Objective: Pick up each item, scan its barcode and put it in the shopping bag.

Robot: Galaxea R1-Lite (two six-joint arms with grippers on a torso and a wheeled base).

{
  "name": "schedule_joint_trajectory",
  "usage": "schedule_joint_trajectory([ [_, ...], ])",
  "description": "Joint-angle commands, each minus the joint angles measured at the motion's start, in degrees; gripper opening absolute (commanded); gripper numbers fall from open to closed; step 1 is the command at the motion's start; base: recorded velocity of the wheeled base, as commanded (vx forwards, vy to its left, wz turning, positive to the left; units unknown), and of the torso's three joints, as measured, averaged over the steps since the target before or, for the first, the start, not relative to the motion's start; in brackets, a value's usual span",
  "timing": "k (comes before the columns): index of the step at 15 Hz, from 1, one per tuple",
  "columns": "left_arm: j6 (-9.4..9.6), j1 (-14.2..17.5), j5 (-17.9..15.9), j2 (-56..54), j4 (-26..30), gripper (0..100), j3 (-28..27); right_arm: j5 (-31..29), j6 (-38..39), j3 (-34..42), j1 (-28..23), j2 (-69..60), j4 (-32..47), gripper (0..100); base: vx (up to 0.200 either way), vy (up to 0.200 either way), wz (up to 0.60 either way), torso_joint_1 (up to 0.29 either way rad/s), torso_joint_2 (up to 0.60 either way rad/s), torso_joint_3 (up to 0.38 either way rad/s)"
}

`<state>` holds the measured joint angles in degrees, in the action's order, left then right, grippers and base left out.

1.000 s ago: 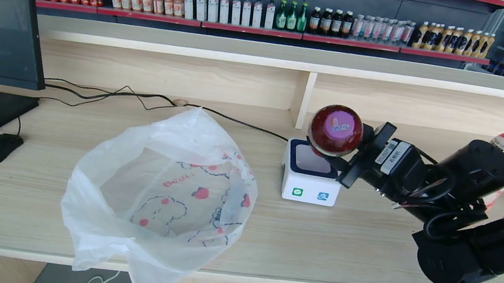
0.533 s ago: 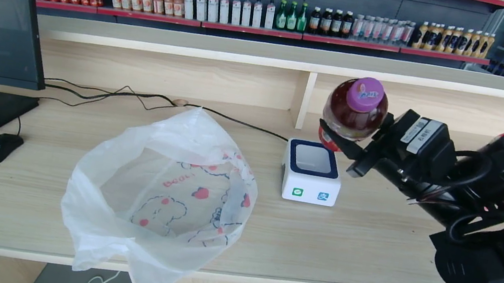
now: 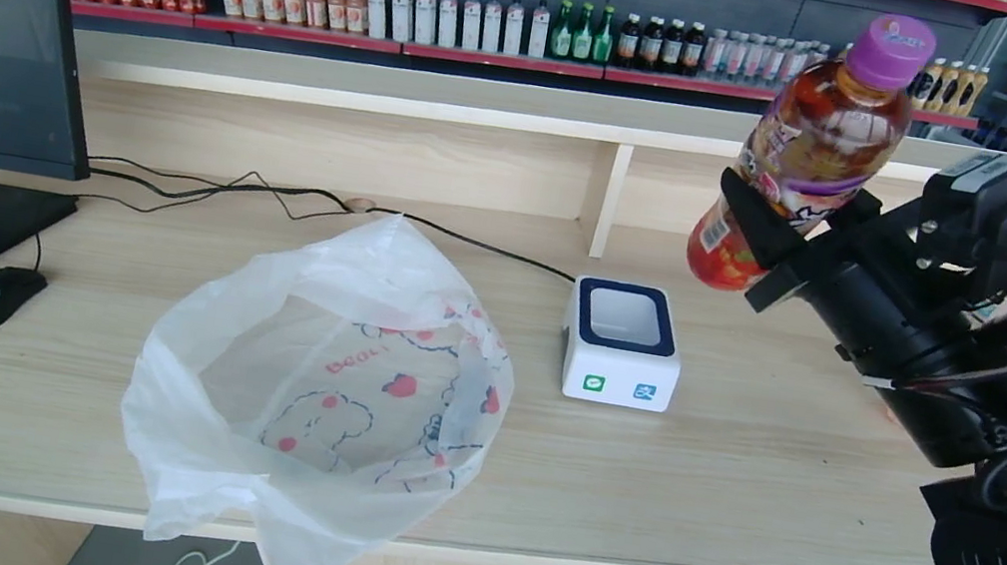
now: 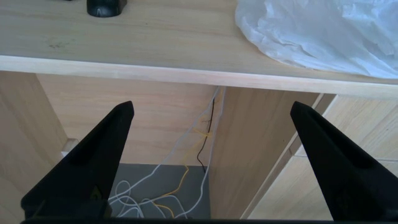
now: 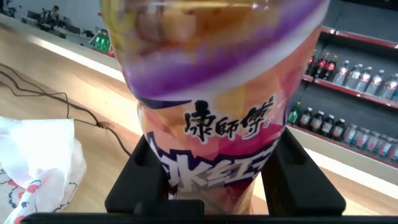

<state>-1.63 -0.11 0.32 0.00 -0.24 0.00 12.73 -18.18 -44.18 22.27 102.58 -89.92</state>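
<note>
Presently the right gripper (image 3: 767,231) is clamped on a near-upright purple-capped tea bottle (image 3: 820,136), held high. The barcode scanner (image 3: 622,342) sits below it and to its left. The shopping bag (image 3: 327,376) lies farther left, apparently empty, so bagging is not yet done. The left gripper (image 4: 211,111) hangs spread apart below the counter edge (image 4: 124,65).

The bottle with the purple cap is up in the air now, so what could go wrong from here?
1. The right hand grips the bottle low on its body and tilted, high above the counter; a slip could drop it near the scanner.
2. The shopping bag is limp and overhangs the counter's front edge, so the bottle's weight might pull it off.
</note>
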Motion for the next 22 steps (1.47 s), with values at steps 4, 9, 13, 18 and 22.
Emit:
schedule_joint_trajectory([
  [4, -0.04, 0.11, 0.03, 0.00, -0.02, 100, 0.00, -9.48, 8.51, 5.68, -0.04, -3.88, -0.08, 0, 0.000, 0.000, 0.00, 0.000, 0.00, 0.000],
  [9, 0.05, 0.02, -0.05, 0.00, 0.07, 100, 0.00, -12.99, 14.84, 15.00, -0.65, -6.17, -0.08, 0, 0.000, 0.000, 0.00, 0.000, 0.00, 0.000],
  [13, 0.05, 0.02, -0.05, 0.00, 0.07, 100, 0.00, -13.34, 16.68, 10.69, -0.83, -5.03, -0.08, 0, -0.100, 0.000, 0.00, -0.001, 0.00, -0.001],
  [18, -0.04, 0.02, -0.05, 0.00, 0.07, 100, 0.00, -13.34, 17.21, 10.52, -0.12, -4.67, -0.08, 0, -0.080, 0.000, 0.00, 0.002, 0.00, 0.001],
  [22, -0.04, 0.02, 0.03, 0.00, 0.07, 100, 0.00, -13.34, 17.21, 10.43, 0.93, -4.32, -0.08, 0, 0.000, 0.100, 0.00, 0.005, 0.00, 0.000],
])
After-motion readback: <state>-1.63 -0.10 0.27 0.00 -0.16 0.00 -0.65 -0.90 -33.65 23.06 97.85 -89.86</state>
